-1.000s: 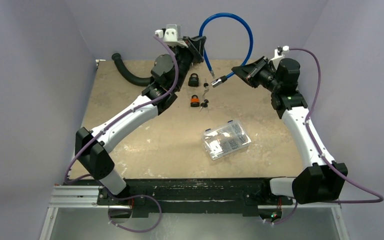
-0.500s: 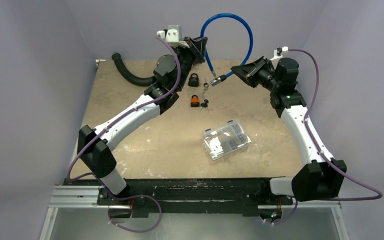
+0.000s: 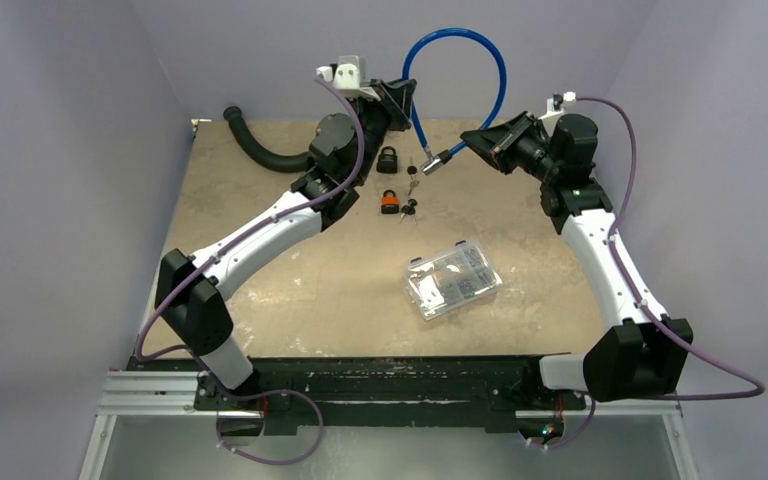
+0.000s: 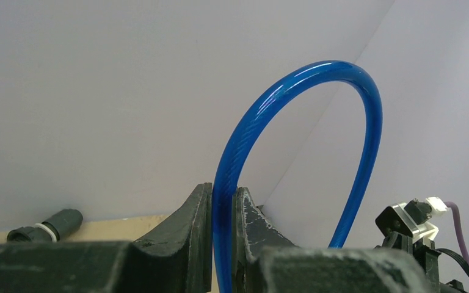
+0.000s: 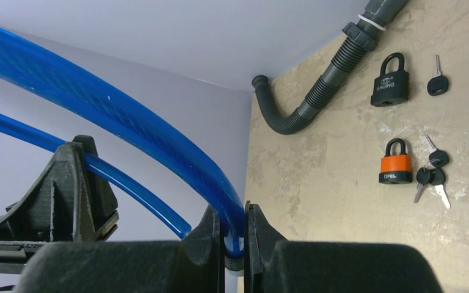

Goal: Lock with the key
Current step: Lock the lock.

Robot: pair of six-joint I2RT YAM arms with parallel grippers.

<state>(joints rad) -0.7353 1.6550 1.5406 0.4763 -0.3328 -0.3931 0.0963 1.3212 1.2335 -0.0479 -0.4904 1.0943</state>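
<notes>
blue cable lock [image 5: 98, 91], black padlock [image 5: 391, 82], orange-and-black padlock [image 5: 396, 163], mottled beige table [image 5: 342, 226].

The mottled tan worktop [image 3: 290, 290] carries a grey corrugated hose [image 3: 260, 148] at its far left corner. Near the far middle lie a black padlock [image 3: 388, 160] with a single key [image 5: 437, 82] beside it and an orange padlock [image 3: 389, 202] with a key bunch [image 3: 408, 209]. A clear plastic box [image 3: 452, 279] sits nearer.

I find the blue cable [image 5: 98, 94] arching over the far edge, barring passage there. The black padlock [image 3: 388, 159], orange padlock [image 3: 389, 202] and keys [image 3: 408, 209] crowd the far centre. A corrugated hose [image 3: 255, 148] blocks the far left corner. A clear box [image 3: 452, 281] sits right of centre. The near left table [image 3: 280, 310] lies open.
</notes>
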